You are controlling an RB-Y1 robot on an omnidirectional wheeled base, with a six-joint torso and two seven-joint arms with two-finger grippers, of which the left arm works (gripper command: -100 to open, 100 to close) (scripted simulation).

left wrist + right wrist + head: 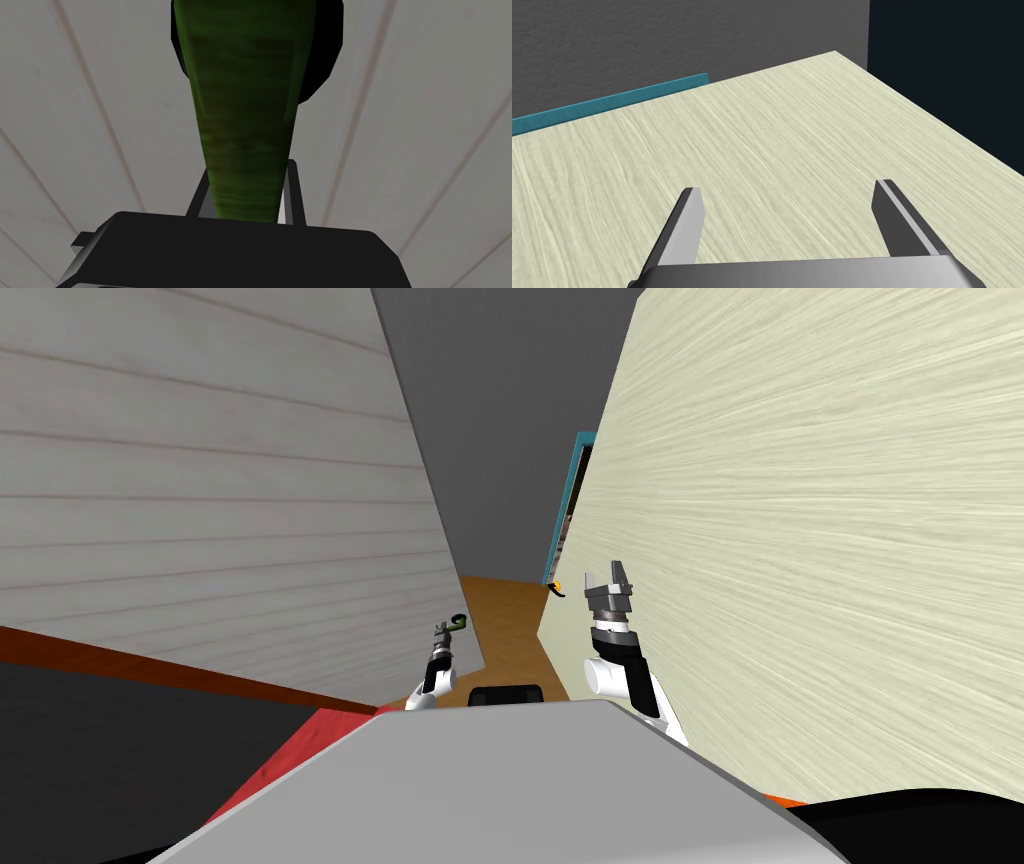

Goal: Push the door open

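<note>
place: likely home hallway | cues: wooden floor (505, 608), grey wall (500, 438)

Two doors are in view: one grey-white panelled door (220, 488) and one pale wood-grained door (800, 548), with a single teal door frame (568, 503). There are two handles, one green lever handle (245, 125) and one small dark handle (556, 587). Two grippers show, the left gripper (447, 631) and the right gripper (788, 186).

No text, label, brand, number or sign can be read on any surface in the head or wrist views.
</note>
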